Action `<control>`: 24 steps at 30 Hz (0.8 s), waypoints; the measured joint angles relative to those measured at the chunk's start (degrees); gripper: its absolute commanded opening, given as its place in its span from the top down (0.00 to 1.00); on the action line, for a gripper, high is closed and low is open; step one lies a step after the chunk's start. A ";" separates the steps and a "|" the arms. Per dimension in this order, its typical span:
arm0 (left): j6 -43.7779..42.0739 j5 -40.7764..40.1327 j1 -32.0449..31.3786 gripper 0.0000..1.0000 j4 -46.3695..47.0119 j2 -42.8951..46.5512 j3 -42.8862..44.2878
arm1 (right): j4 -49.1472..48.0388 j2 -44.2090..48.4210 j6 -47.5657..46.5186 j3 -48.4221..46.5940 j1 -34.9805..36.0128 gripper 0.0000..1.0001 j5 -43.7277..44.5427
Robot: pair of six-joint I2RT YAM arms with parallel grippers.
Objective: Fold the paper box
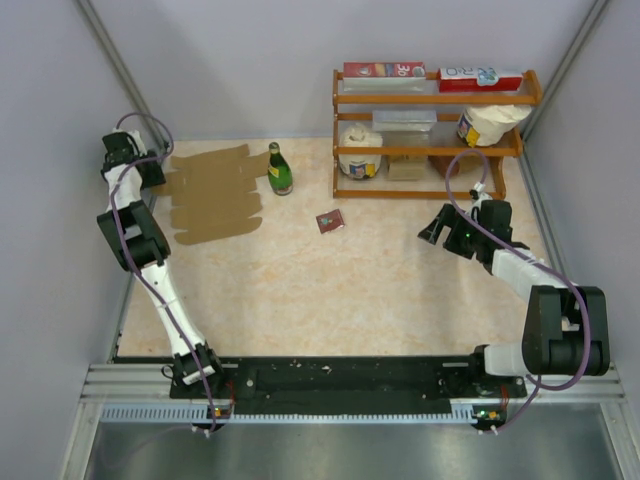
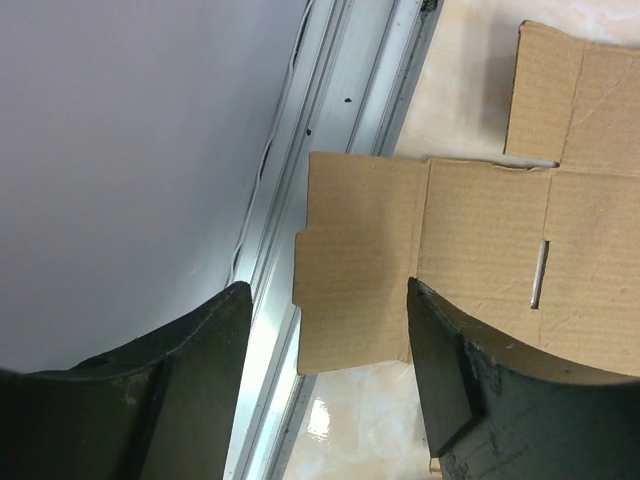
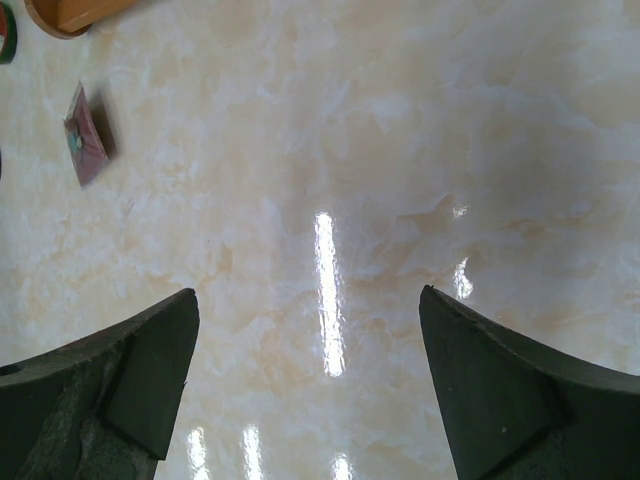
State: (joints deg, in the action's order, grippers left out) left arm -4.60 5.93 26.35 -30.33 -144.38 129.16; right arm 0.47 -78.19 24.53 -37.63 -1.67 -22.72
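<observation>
The paper box (image 1: 215,195) is a flat brown cardboard sheet with flaps and slits, lying at the table's far left. My left gripper (image 1: 158,180) hovers at the sheet's left edge by the wall. In the left wrist view that gripper (image 2: 326,290) is open, and an end flap of the paper box (image 2: 360,270) shows in the gap beyond its tips. The right finger (image 2: 450,370) covers part of the sheet. My right gripper (image 1: 435,228) hangs open over bare table at the right, far from the sheet. Between the tips of the right gripper (image 3: 308,292) there is only tabletop.
A green bottle (image 1: 279,170) stands just right of the sheet. A small dark-red card (image 1: 330,221) (image 3: 85,135) lies mid-table. A wooden shelf (image 1: 430,130) with cartons and bags fills the back right. An aluminium rail (image 2: 340,120) and wall run along the left edge.
</observation>
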 measured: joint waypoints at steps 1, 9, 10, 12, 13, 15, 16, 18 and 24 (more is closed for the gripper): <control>0.07 -0.22 0.00 0.30 -0.31 -0.26 0.39 | 0.00 0.00 0.00 0.00 0.00 0.10 0.00; 0.20 -0.72 -0.24 0.30 -1.66 -0.55 1.42 | 0.00 0.00 0.00 -0.02 0.00 0.10 -0.04; 0.20 -0.59 -0.24 0.30 -1.97 -0.63 1.66 | 0.00 0.00 0.00 -0.02 0.00 0.10 -0.07; 0.24 -0.57 -0.24 0.32 -2.78 -1.01 2.43 | 0.00 0.00 0.00 -0.02 -0.02 0.10 -0.07; 0.26 -0.52 -0.24 0.34 -3.08 -1.16 2.67 | 0.00 0.00 0.00 -0.02 -0.07 0.10 -0.09; 0.46 -0.15 -0.22 0.39 -3.58 -1.46 3.17 | 0.00 0.00 0.02 -0.02 -0.17 0.10 -0.11; 0.55 0.07 -0.17 0.41 -3.67 -1.53 3.17 | 0.00 0.00 0.02 -0.02 -0.26 0.10 -0.15; 0.92 0.90 0.13 0.44 -4.22 -1.79 3.32 | 0.00 0.00 0.07 -0.02 -0.42 0.10 -0.31; 1.51 3.17 0.96 0.49 -4.90 -2.80 4.02 | 0.00 0.00 0.11 -0.02 -0.52 0.10 -0.98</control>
State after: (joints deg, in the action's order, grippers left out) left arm -3.09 9.10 27.31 -35.22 -147.17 133.19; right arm 0.47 -78.19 24.64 -37.65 -2.20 -23.70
